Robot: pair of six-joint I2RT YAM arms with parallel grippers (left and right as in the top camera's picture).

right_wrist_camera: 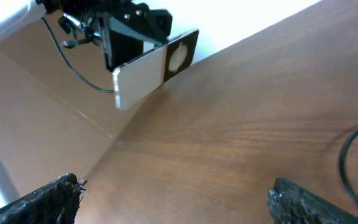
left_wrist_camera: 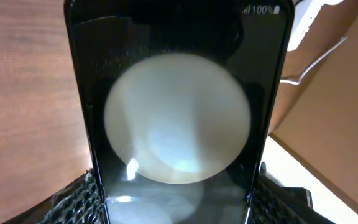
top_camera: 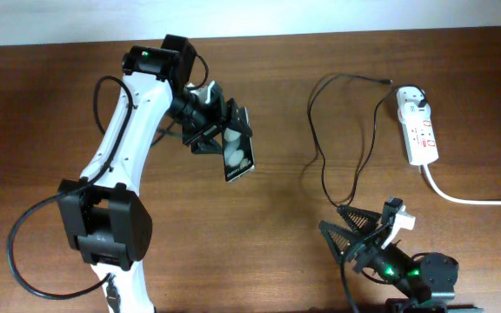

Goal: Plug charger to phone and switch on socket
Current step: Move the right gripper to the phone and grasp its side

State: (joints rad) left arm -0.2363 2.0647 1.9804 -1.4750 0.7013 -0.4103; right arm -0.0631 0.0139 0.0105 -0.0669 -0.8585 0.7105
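Observation:
My left gripper (top_camera: 218, 130) is shut on the phone (top_camera: 237, 148), a black glossy slab held up off the table, tilted. In the left wrist view the phone (left_wrist_camera: 176, 112) fills the frame with a round white reflection, its edges between my fingers (left_wrist_camera: 176, 199). In the right wrist view the phone (right_wrist_camera: 157, 65) hangs at the upper left. The charger's thin black cable (top_camera: 320, 139) loops over the table to its white plug in the socket (top_camera: 420, 126), a white power strip at the right. My right gripper (top_camera: 355, 235) is open and empty at the front right, its fingers (right_wrist_camera: 173, 199) wide apart.
The strip's thick white cord (top_camera: 468, 198) trails off to the right edge. A bit of black cable (right_wrist_camera: 353, 155) shows at the right of the right wrist view. The brown wooden table (top_camera: 277, 226) ends against a pale wall at the back.

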